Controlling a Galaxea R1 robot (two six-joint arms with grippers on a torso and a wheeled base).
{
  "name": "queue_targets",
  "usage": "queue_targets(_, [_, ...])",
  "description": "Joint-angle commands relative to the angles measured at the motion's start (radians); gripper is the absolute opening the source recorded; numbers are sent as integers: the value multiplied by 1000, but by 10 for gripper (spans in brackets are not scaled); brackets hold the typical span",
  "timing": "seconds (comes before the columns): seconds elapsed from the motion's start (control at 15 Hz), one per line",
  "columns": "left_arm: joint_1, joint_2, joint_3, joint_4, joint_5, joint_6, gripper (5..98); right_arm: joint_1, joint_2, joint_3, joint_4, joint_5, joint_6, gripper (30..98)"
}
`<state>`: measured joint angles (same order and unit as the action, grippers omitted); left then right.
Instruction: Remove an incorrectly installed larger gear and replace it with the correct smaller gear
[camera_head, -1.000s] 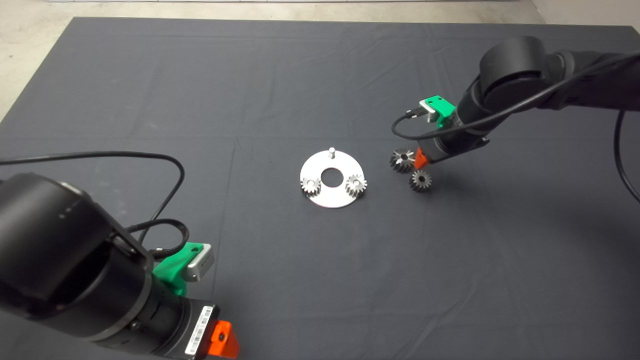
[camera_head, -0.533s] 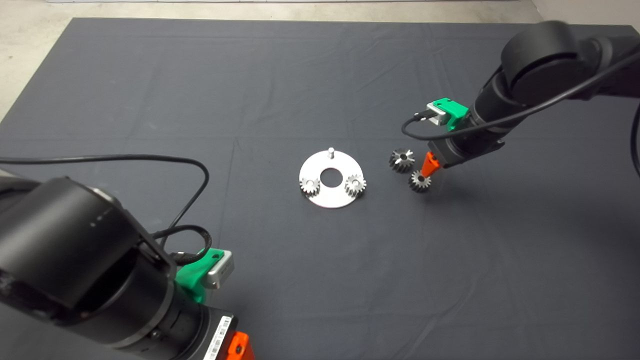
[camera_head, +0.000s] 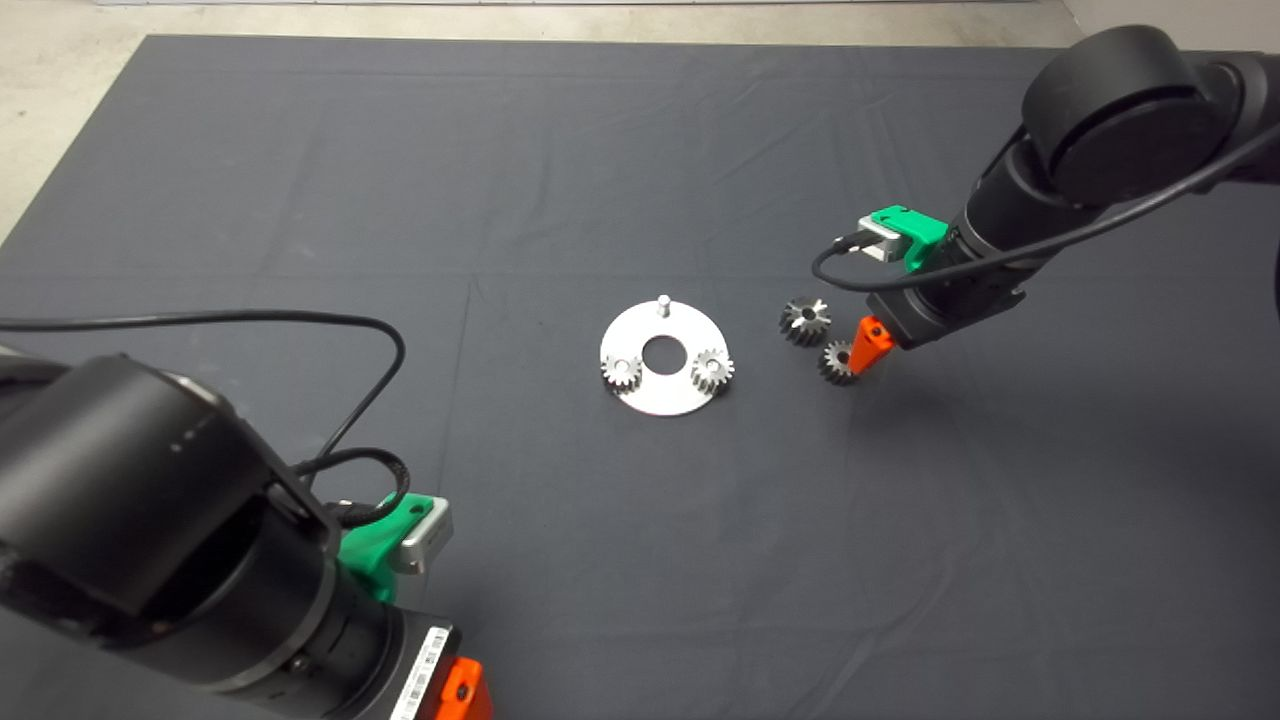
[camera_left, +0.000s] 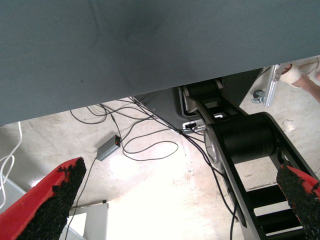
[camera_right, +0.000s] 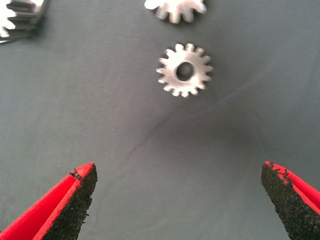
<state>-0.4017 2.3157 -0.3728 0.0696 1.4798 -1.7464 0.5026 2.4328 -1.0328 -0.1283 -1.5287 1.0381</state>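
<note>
A dark mat (camera_head: 300, 150) covered the table, with pale concrete floor showing along the far edge and far-left corner. At the near-left corner the left gripper (camera_left: 170, 200) hung parked beyond the mat's edge, its fingers (camera_left: 50, 200) spread wide with nothing between them; its wrist view took in the floor below, loose black cables (camera_left: 145, 145), a small grey box (camera_left: 108, 148) and part of the robot's dark base (camera_left: 240, 140) (a person's foot showed at one corner).

Near the middle of the mat lay a round metal plate (camera_head: 662, 395) with a large centre hole; a bare peg (camera_head: 662, 302) stood at its far edge, and two small fine-toothed gears sat on it, one at the near left (camera_head: 621, 373), one at the right (camera_head: 712, 371).

Just right of the plate, on the mat, lay the larger gear (camera_head: 804, 320) with its long pointed teeth; close beside it, to the near right, lay the smaller gear (camera_head: 838, 362), flat with its hole upward. The right gripper (camera_head: 870, 345) hung just above the smaller gear, its fingers (camera_right: 75, 200) parted wide and holding nothing; the smaller gear (camera_right: 184, 70) lay ahead of the pads, not between them.
</note>
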Motion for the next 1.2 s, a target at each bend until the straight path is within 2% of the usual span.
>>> queue_targets(0.0, [-8, 1, 17, -19, 21, 1, 982, 20, 3, -76, 56, -117, -91, 899])
queue_targets(0.07, [-8, 1, 17, -19, 25, 2, 982, 13, 6, -92, 55, -117, -104, 930])
queue_targets(0.33, [-8, 0, 17, -19, 25, 2, 982, -28, 7, -136, 52, -117, -182, 974])
queue_targets(0.53, [-8, 1, 17, -20, 25, 1, 982, -35, 13, -133, 52, -117, -213, 977])
queue_targets(0.67, [-3, 0, 17, -22, 28, 2, 982, -47, 15, -136, 50, -117, -213, 977])
queue_targets(0.8, [-3, -5, 19, -22, 34, 2, 982, -67, 15, -136, 47, -119, -217, 977])
queue_targets(0.93, [-3, -5, 19, -25, 46, 1, 982, -79, 22, -136, 45, -119, -246, 977])
queue_targets(1.13, [-3, -3, 19, -30, 51, -2, 982, -89, 27, -136, 2, -119, -257, 977])
